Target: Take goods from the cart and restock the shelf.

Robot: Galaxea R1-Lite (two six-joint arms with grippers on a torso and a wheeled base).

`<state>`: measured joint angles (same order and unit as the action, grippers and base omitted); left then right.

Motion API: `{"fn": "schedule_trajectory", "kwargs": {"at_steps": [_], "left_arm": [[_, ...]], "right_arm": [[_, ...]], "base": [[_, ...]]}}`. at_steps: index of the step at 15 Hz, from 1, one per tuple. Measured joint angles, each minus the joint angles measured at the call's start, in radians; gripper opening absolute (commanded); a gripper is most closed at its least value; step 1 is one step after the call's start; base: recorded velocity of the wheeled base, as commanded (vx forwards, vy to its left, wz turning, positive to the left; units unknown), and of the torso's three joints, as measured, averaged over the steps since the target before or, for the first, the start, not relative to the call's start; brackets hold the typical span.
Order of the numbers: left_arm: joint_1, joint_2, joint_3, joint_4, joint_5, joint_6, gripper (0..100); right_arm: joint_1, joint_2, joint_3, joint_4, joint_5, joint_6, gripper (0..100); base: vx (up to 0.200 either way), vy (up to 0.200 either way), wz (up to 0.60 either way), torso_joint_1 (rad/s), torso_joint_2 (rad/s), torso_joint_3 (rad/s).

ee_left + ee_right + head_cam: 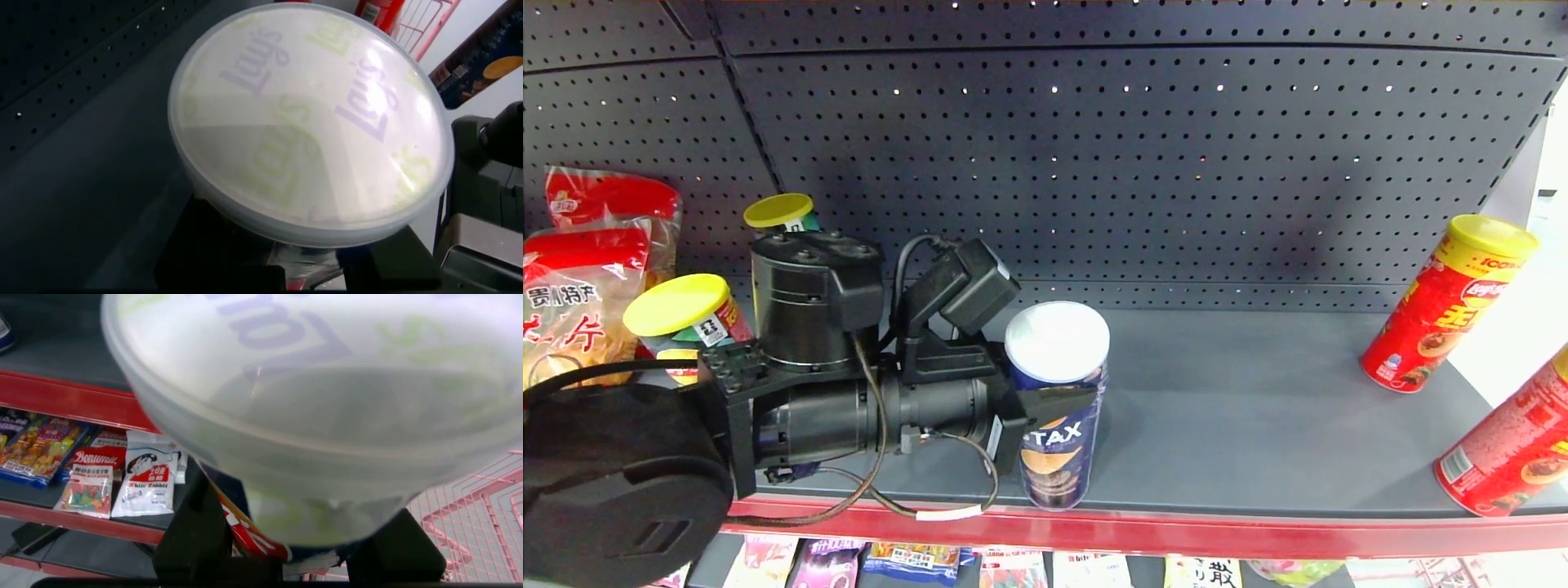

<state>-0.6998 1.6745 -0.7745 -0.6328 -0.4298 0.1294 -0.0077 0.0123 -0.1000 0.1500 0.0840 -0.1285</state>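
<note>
Blue chip can [1058, 343] stands upright, long axis vertical, near the front lip of the shelf [1241, 425], clamped in your left gripper [1049, 412] straight ahead of its wrist, while your right gripper [294, 547] grips a second can [327, 392].

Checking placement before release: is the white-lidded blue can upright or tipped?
Upright: the blue can stands vertical, white lid on top, base at the front edge of the shelf, with the left pincer closed around it.
</note>
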Motion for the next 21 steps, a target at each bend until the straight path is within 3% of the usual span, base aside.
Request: {"fn": "schedule_trajectory", "kwargs": {"at_steps": [6, 9, 16, 21], "left_arm": [[0.000, 0.035, -0.008, -0.046, -0.002, -0.008, 0], [-0.001, 0.063, -0.011, -0.094, 0.001, -0.038, 0], [-0.011, 0.053, -0.008, -0.082, 0.001, -0.088, 0], [-0.013, 0.037, 0.001, -0.079, 0.001, -0.093, 0]], "right_arm": [[0.000, 0.000, 0.000, 0.000, 0.000, 0.000, 0], [0.000, 0.000, 0.000, 0.000, 0.000, 0.000, 0], [0.000, 0.001, 0.000, 0.000, 0.001, 0.000, 0], [0.000, 0.001, -0.001, 0.000, 0.000, 0.000, 0]], "base": [[0.000, 0.000, 0.00, 0.000, 0.00, 0.000], [0.000, 0.000, 0.00, 0.000, 0.00, 0.000], [0.000, 0.000, 0.00, 0.000, 0.00, 0.000], [0.000, 0.000, 0.00, 0.000, 0.00, 0.000]]}}
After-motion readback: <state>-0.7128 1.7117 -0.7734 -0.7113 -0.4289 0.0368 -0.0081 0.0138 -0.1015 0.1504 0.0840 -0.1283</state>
